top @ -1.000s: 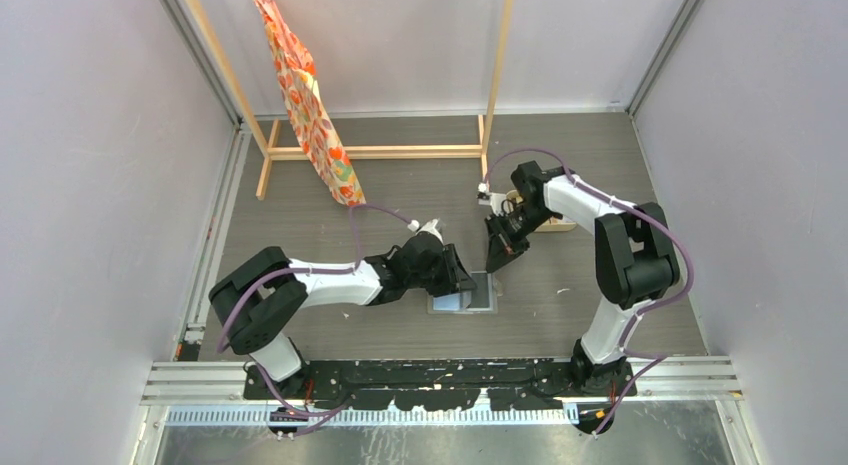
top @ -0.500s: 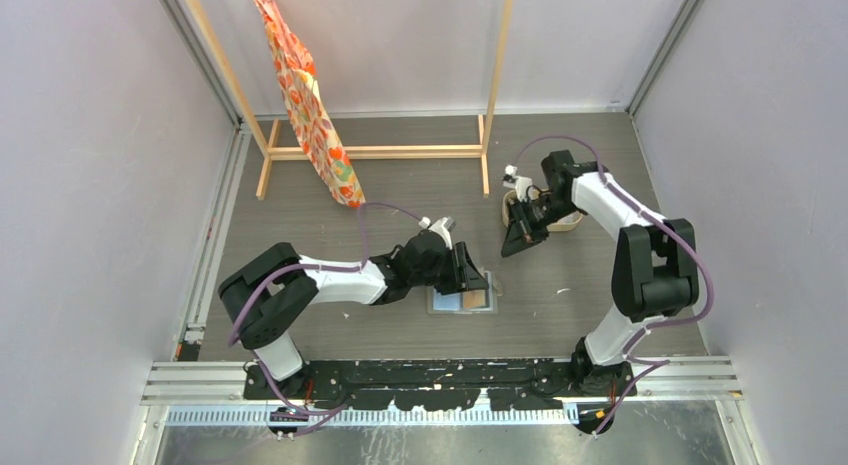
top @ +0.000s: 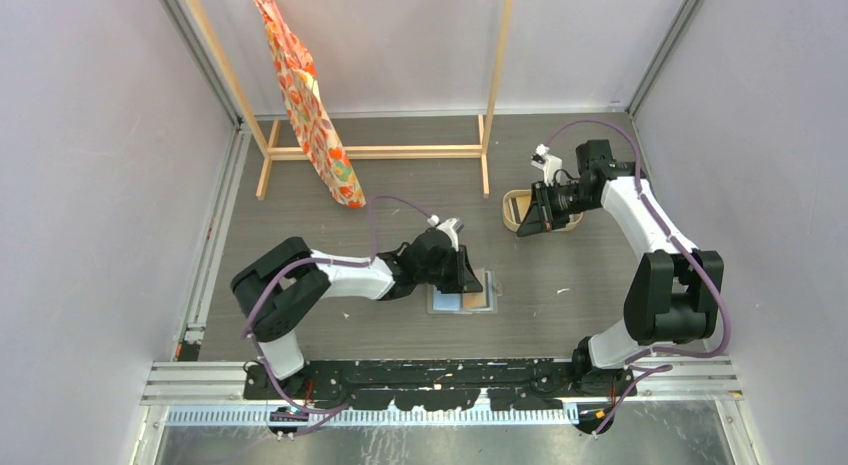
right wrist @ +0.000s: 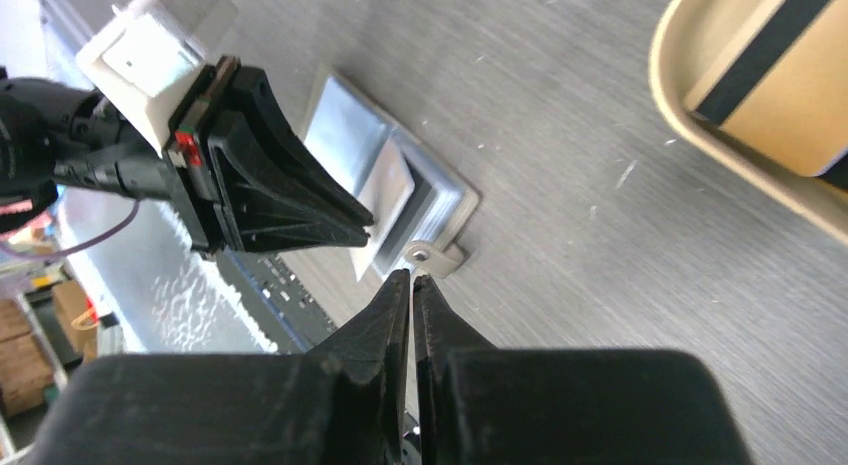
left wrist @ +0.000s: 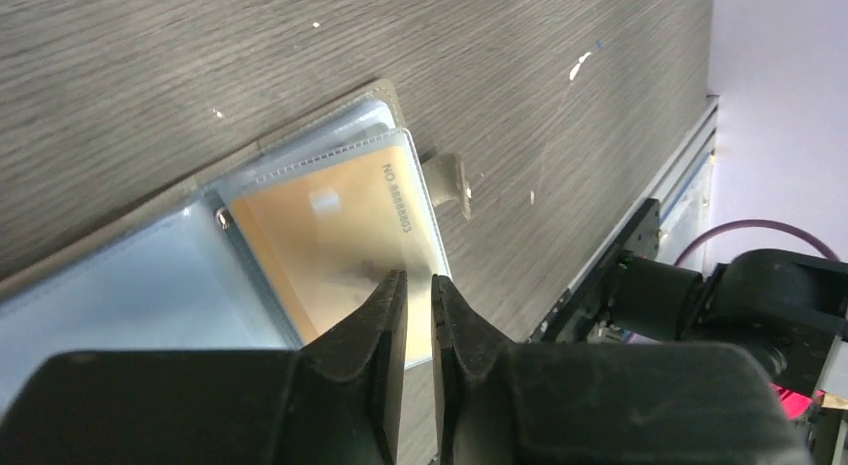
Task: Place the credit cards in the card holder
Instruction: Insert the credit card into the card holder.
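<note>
**A:** Where is the left gripper (left wrist: pixel 418 285)?

**B:** Over the open card holder (left wrist: pixel 150 285), which lies flat near the middle of the desk, toward the near edge. The jaws are all but closed, with only a thin slit between them and nothing in it that I can see. The tips sit at the rim of the orange card (left wrist: pixel 330 225), which lies under a clear sleeve of the holder.

**A:** Any cards left outside?

**B:** More than one shows: the striped card (right wrist: pixel 790 105) and at least one other in the beige tray (right wrist: pixel 668 60), right of the desk's middle and farther back than the holder.

**A:** Which arm is nearer to them?

**B:** The right. The right gripper (right wrist: pixel 412 280) hangs beside the tray, pinched closed and empty. In its wrist view the striped card lies ahead of the tips and off to one side, with the dark stripe slanting across. The left gripper is well apart from it.

**A:** So what does the pick need?

**B:** As I judge it, the right jaws must open, swing over the tray and close across the card's short width.
</note>
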